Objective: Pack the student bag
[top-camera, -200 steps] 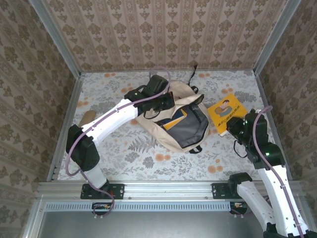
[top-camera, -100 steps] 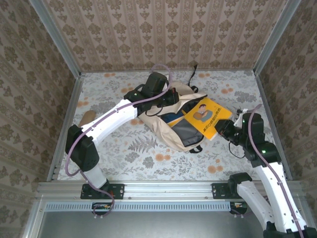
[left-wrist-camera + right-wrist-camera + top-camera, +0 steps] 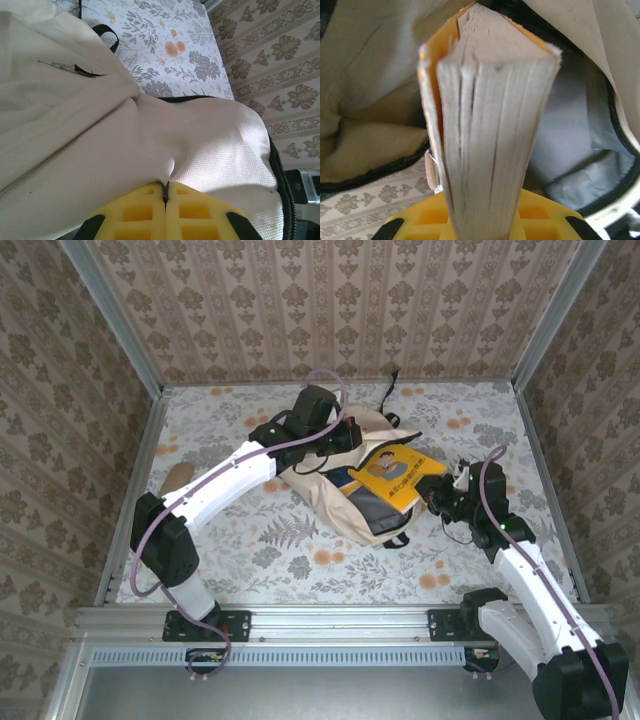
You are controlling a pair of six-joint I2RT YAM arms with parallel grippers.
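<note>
Where it gapes, the beige student bag [image 3: 318, 502] shows grey lining [image 3: 378, 512].

The student bag [image 3: 318, 500] is cream with dark grey lining and black straps. The book [image 3: 392, 472] has a yellow-orange cover (pale page edges). The worktop [image 3: 240, 552] is white with grey leaves and orange flowers.

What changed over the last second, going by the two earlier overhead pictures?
The right gripper, shut on the yellow book, carried it left from the table beside the student bag until its leading end reached the bag's open mouth. The left gripper rose slightly with the fabric it pinches. Unchanged: both grips, the bag's place, and the tan pouch at the left.
</note>
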